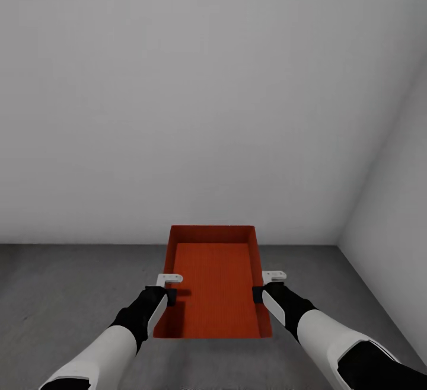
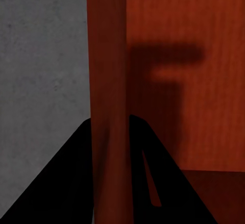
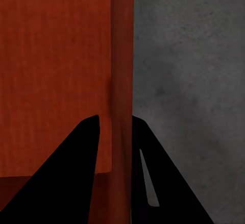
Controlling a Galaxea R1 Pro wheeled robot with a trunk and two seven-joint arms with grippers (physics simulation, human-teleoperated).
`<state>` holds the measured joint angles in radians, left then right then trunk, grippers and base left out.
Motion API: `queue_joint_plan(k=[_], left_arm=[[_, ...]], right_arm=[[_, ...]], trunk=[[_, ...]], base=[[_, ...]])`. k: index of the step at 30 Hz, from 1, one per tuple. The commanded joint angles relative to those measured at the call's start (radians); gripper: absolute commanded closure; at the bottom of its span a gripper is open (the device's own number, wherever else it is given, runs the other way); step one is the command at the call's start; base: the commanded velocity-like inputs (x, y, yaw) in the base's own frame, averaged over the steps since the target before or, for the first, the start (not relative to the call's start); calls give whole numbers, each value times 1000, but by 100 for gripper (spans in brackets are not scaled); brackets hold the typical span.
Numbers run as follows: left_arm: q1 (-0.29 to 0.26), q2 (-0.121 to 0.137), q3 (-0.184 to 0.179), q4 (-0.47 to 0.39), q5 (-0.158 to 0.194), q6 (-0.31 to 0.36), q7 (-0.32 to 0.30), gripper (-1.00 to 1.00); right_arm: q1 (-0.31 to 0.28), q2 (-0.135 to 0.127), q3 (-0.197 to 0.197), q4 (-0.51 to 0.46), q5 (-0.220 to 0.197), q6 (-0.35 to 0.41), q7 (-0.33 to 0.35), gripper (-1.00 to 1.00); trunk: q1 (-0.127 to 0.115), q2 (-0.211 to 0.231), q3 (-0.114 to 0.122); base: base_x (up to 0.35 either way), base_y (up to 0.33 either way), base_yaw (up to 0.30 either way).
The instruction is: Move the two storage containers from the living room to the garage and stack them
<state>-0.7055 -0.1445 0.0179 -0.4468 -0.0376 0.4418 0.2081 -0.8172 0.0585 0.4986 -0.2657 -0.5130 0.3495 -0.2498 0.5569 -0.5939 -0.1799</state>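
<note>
Orange-red and finely textured, one storage container (image 1: pixel 213 283) sits before us over the dark grey concrete floor (image 1: pixel 53 295), close to the plain white wall (image 1: pixel 196 93) and near the room's right-hand corner. We find it topless, with nothing inside: its ribbed bottom is bare apart from a shadow cast by the left gripper. Whether it rests on the concrete or is held just above it, we cannot tell.

We note the left gripper (image 1: pixel 171 295) clamped on the container's left long wall, one black finger (image 2: pixel 66 178) outside and the other inside, with the wall pinched between them in the left wrist view. The right gripper (image 1: pixel 258 293) grips the opposite long wall likewise; in the right wrist view its fingers (image 3: pixel 71 178) straddle the wall, mottled concrete alongside. Both grasps lie about midway along the walls.
</note>
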Motion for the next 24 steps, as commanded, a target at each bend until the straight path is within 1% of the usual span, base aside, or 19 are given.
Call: queue_joint_plan(k=[1,24], left_arm=[[0,11,-16,43,-5,69,7,100],[0,11,-19,43,-5,69,7,100]], right_arm=[[-2,-1,38,-6,-21,0,-5,100],[-2,-2,38,-6,-21,0,-5,100]], trunk=[[4,-9,-7],[92,-170,-116]], base=[[0,0,0],[0,0,0]])
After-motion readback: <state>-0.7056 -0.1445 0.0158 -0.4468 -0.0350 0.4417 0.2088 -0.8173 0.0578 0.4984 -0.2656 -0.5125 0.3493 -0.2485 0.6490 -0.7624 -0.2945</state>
